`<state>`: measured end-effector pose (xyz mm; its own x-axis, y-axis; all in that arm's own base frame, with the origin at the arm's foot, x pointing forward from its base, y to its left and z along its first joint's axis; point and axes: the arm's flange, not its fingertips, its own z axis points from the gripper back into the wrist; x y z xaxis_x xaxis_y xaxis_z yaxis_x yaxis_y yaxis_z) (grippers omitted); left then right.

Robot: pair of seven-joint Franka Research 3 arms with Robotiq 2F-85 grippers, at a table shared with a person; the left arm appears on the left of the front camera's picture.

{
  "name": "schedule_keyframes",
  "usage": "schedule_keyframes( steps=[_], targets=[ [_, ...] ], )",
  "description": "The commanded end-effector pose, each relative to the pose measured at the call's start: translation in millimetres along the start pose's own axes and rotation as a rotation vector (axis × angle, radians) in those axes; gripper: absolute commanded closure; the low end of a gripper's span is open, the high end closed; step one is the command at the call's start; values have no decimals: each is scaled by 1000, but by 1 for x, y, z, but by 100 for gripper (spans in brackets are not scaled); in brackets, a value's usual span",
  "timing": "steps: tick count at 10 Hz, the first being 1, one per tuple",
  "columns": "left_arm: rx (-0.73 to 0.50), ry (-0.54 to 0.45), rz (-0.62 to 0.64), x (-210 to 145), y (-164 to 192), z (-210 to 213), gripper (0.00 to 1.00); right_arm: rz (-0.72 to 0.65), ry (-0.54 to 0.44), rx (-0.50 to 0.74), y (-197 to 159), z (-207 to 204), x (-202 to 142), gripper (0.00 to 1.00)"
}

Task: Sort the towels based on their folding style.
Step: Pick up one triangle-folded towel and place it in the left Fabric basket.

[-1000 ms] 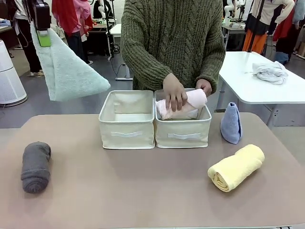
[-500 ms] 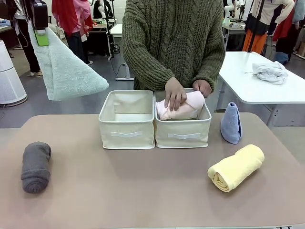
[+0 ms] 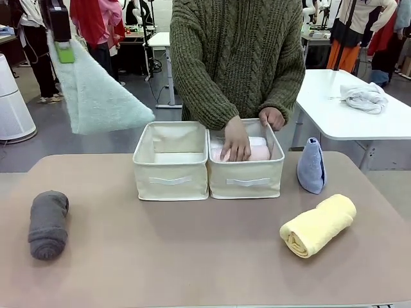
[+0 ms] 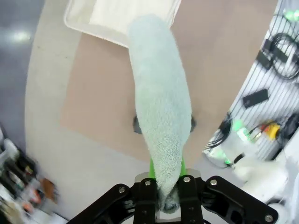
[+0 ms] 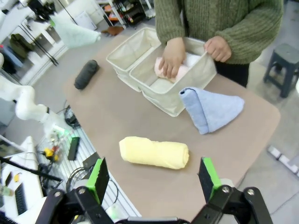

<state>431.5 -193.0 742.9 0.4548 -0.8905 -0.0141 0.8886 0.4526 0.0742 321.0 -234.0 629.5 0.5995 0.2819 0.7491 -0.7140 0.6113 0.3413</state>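
Note:
High above the table's far left, my left gripper (image 3: 63, 50) is shut on the tip of the pale green cone towel (image 3: 96, 96), which hangs from it. In the left wrist view that green towel (image 4: 161, 107) runs from my left gripper (image 4: 167, 198) toward a bin. A person's hand (image 3: 236, 142) presses a pink rolled towel (image 3: 257, 153) into the right bin (image 3: 246, 181), beside a white towel (image 5: 191, 59). The blue cone (image 3: 311, 167), yellow roll (image 3: 318, 224) and dark grey roll (image 3: 48, 223) rest on the table. My right gripper (image 5: 154, 179) hovers open, tilted toward the yellow roll (image 5: 154, 152).
Two cream fabric bins stand side by side at the table's middle back; nothing shows inside the left bin (image 3: 170, 183). The person stands right behind them. A white side table (image 3: 359, 119) with a whitish-grey cloth bundle (image 3: 364, 96) is at the back right.
The person's hand pushed the pink roll down into the right bin. My left gripper, with the green cone, drifted slightly right.

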Motion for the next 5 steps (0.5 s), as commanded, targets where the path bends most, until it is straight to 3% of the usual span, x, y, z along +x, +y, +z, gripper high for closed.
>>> schedule_keyframes(
  steps=[1, 3, 5],
  targets=[
    [38, -44, -376, 12, 4, 2, 85, 16, -13, 12, -1, 0, -1, 0],
    [51, -28, -596, 23, 12, 5, 85, 16, -13, 12, -1, 0, -1, 0],
    [55, -47, -651, 13, 8, 6, 85, 16, -13, 12, -1, 0, -1, 0]
  ],
)
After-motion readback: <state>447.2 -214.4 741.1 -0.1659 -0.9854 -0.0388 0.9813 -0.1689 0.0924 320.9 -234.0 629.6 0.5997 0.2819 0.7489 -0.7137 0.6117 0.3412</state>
